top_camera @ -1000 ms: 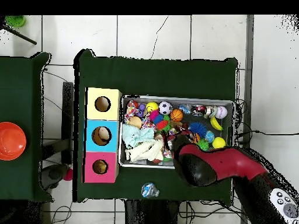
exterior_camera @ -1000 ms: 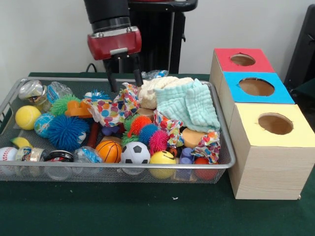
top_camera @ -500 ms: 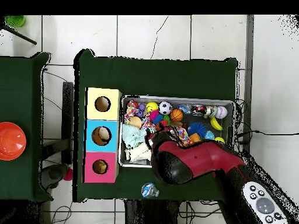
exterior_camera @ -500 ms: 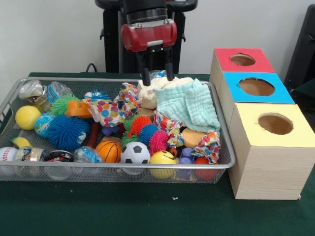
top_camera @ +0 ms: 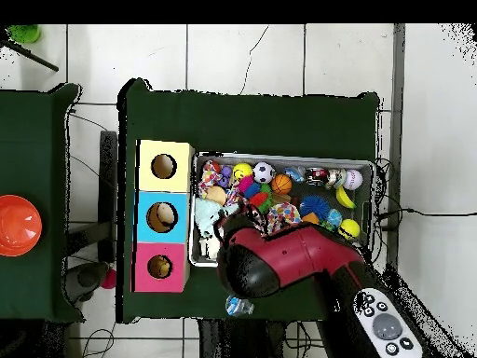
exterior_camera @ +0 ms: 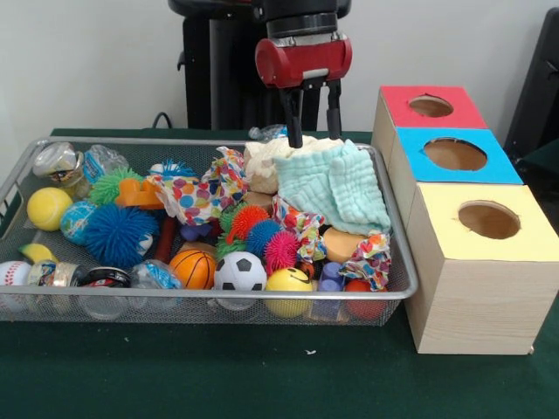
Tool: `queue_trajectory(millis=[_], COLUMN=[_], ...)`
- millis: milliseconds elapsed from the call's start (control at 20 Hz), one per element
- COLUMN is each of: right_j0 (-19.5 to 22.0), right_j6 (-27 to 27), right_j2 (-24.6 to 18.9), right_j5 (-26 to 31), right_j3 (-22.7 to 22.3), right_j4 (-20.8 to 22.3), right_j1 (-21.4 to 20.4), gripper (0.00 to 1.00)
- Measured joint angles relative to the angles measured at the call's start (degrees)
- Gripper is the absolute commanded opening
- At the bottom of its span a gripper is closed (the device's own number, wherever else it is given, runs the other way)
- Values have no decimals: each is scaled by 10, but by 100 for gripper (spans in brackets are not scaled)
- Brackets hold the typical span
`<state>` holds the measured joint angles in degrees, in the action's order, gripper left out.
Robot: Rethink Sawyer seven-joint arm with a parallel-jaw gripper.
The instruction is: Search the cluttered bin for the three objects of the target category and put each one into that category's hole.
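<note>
Mostly cloths [exterior_camera: 336, 183] under tool [exterior_camera: 314, 127]

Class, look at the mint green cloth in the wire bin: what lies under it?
A cream cloth shows at the left edge of the mint green cloth, and an orange object peeks out below. Anything else beneath is covered.

Open holes [exterior_camera: 455, 154] atop boxes; bin [exterior_camera: 52, 307] densely heaped with toys.

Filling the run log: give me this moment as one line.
gripper: open, empty | position: above mint cloth at bin's back | boxes: untouched
</note>
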<state>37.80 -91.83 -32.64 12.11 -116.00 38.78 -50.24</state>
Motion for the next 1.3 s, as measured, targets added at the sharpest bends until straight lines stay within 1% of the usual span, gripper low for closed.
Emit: queue_trajectory(millis=[500,850,1000,1100,1200,1300], right_j0=[-34,-62,-83,-109,-120,-129], right_j6=[0,0,0,0,0,0], right_j2=[46,83,108,135,145,156], right_j5=[0,0,1,4,5,10], right_j3=[15,36,51,69,76,84], right_j4=[-14,-14,-14,-14,-16,-30], right_j1=[1,15,22,29,32,37], gripper=[100,100,100,100,100,100])
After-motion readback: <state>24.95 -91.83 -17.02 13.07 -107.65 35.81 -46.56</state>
